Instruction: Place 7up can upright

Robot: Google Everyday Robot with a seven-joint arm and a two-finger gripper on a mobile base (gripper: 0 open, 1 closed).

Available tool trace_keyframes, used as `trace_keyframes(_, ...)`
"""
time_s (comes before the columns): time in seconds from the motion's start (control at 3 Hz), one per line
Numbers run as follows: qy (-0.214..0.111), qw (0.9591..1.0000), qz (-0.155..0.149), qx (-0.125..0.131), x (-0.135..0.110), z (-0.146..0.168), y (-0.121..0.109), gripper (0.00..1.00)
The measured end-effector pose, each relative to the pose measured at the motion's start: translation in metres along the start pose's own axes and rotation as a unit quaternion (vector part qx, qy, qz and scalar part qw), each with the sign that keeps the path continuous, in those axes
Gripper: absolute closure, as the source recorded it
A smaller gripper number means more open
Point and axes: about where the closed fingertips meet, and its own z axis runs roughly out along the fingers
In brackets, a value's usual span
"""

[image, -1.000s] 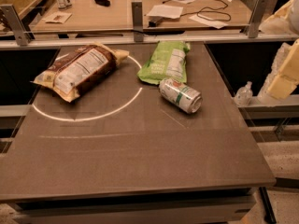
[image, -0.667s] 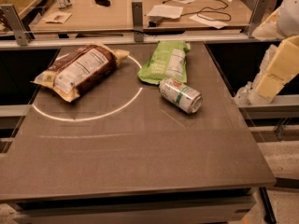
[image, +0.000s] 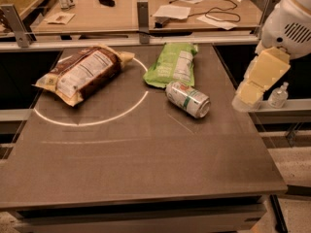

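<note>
The 7up can lies on its side on the dark table, right of the middle, its top end pointing toward the front right. It is silver-white with green bands. It rests just below the lower edge of a green snack bag. My gripper hangs at the right edge of the table, to the right of the can and apart from it, with the white arm above it. It holds nothing that I can see.
A brown snack bag lies at the back left, over a white circle line on the table. A small clear bottle stands on the right rail. A metal rail and a cluttered desk lie behind.
The arm and gripper have moved left, from the frame's right edge toward the table's right edge. The can and both bags have not moved.
</note>
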Motion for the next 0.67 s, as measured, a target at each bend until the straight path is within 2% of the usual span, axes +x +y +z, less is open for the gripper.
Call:
trace_keyframes(0.33,0.047,0.9982,0.034,0.014,0.001,0.038,-0.009,0.0)
trace_keyframes(0.67,0.086,0.9948,0.046,0.029,0.0,0.071,-0.023,0.0)
